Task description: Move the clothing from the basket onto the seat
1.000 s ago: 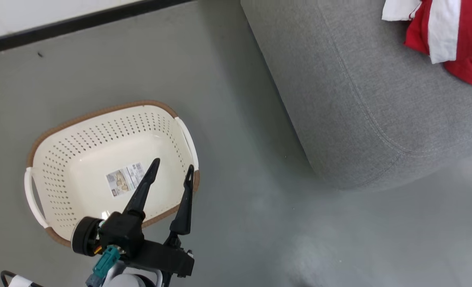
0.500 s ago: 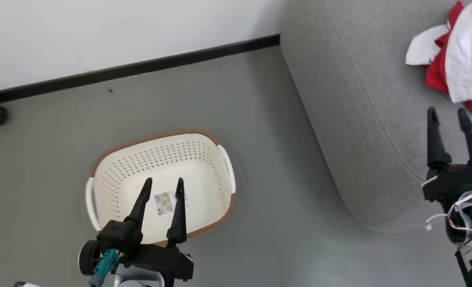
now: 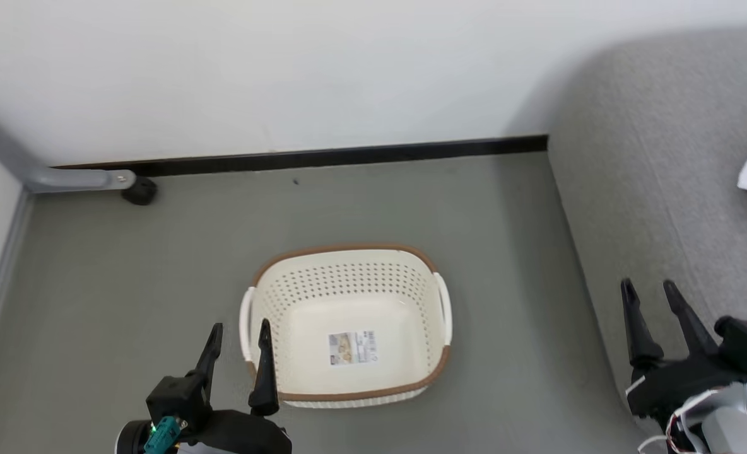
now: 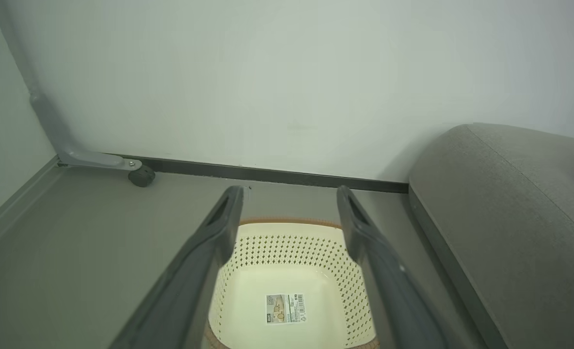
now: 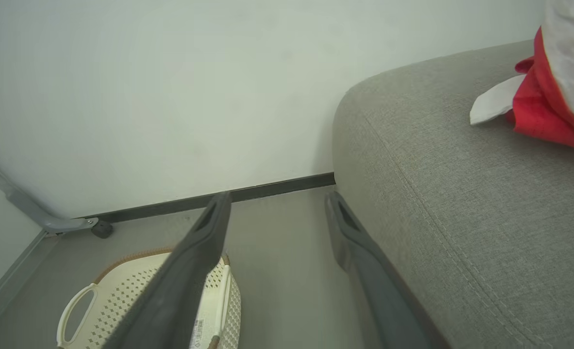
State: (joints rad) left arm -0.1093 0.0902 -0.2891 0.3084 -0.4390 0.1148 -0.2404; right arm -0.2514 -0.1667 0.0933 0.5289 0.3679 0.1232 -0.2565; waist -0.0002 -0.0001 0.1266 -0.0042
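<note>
Clothing (image 5: 539,116), red with white trim, lies on the seat (image 3: 657,208), at the right edge of the head view and upper right in the right wrist view. Basket (image 3: 348,284) stands upright on the grey floor (image 3: 127,265) at lower centre, apart from the seat, with its label sticker (image 3: 352,348) exposed on the bottom. Left hand (image 3: 241,326), lower left, has its fingers spread wide and grips nothing; its tips appear either side of the basket's frame-left handle. Right hand (image 3: 648,284), lower right, is likewise wide and empty, against the seat's edge.
</note>
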